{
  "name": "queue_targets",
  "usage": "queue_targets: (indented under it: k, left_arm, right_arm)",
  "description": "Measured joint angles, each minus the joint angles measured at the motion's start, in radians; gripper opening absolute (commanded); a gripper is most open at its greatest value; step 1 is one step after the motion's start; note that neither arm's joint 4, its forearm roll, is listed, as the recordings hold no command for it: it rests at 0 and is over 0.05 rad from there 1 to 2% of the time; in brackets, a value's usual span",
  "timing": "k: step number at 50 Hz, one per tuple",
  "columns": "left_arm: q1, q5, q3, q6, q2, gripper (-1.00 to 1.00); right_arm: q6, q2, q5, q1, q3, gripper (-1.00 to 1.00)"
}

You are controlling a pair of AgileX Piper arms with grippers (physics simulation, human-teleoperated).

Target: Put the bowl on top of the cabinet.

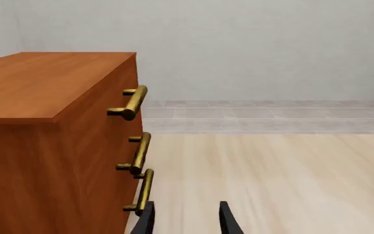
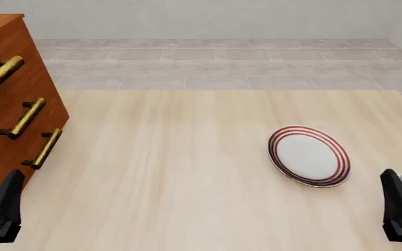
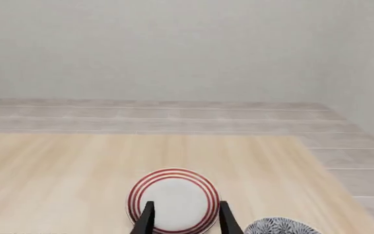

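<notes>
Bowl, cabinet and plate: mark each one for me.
bowl [image 3: 279,227]: right wrist view, on its patterned outside, only partly in frame.
cabinet [image 1: 37,83]: left wrist view, on its flat wooden top.
plate [image 2: 308,155]: front view, on its white middle.

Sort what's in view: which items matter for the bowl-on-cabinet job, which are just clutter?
Job items:
- blue-and-white floral patterned bowl, only partly in view at the table's right edge
- large reddish-brown wooden drawer cabinet with brass bar handles, at the left

Just lying about:
- flat white plate with red rings, on the light wooden table, between the two
</notes>
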Motion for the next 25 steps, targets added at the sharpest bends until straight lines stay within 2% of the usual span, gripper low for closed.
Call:
queue_targets:
  k: [13, 25]
  left_arm:
    - [-0.003, -0.001, -0.001, 0.003, 0.006, 1.00]
    - [-0.009, -0.002, -0.001, 0.005, 0.012, 1.00]
  right_arm:
    - [0.016, 0.019, -0.010, 0.024, -0.004, 1.00]
    - [0.005, 0.032, 0.014, 0.043, -0.049, 1.00]
